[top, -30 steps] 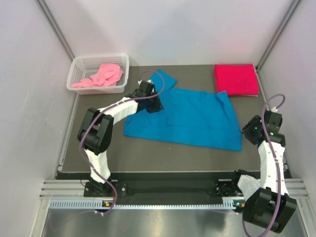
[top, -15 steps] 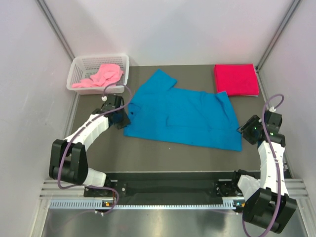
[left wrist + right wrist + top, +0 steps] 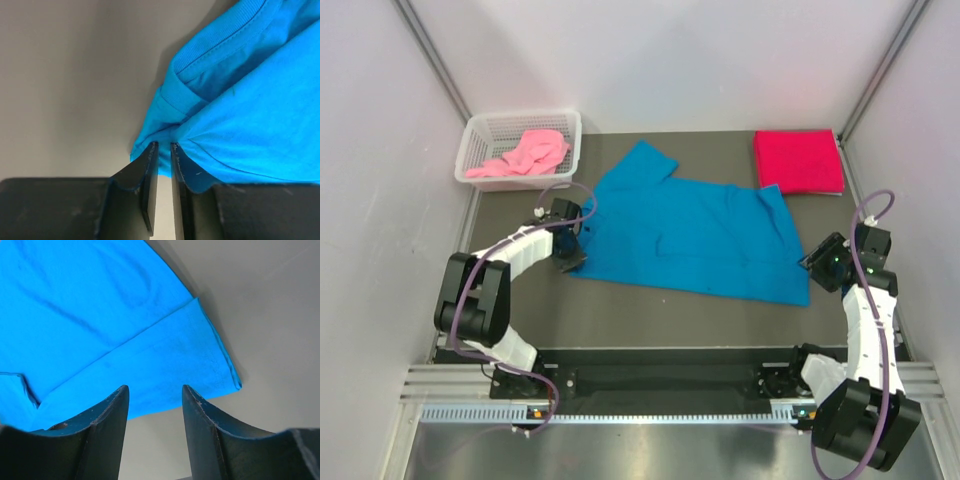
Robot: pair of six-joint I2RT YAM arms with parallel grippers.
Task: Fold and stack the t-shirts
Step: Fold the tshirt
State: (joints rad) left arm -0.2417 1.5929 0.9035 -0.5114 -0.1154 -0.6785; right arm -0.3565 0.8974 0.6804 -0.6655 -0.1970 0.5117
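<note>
A bright blue t-shirt [image 3: 690,235] lies spread out in the middle of the table. My left gripper [image 3: 572,252] is at its near left corner. In the left wrist view the jaws stand almost together, and a bunched edge of the blue t-shirt [image 3: 240,115] lies at the left gripper's [image 3: 164,146] tips, not yet pinched. My right gripper [image 3: 810,262] stands open at the shirt's near right corner. In the right wrist view the blue t-shirt's [image 3: 100,315] hem lies just past the right gripper [image 3: 154,389]. A folded crimson t-shirt [image 3: 798,161] lies at the back right. A pink t-shirt [image 3: 525,155] is crumpled in the basket.
A white mesh basket [image 3: 475,135] stands at the back left corner. Pale walls close in the table on three sides. The dark tabletop [image 3: 650,315] runs bare between the blue shirt and the arm bases.
My left arm has swung from the shirt's back left part to its near left corner, and its jaws have narrowed but not yet closed onto the cloth edge. The right arm has stayed put.
</note>
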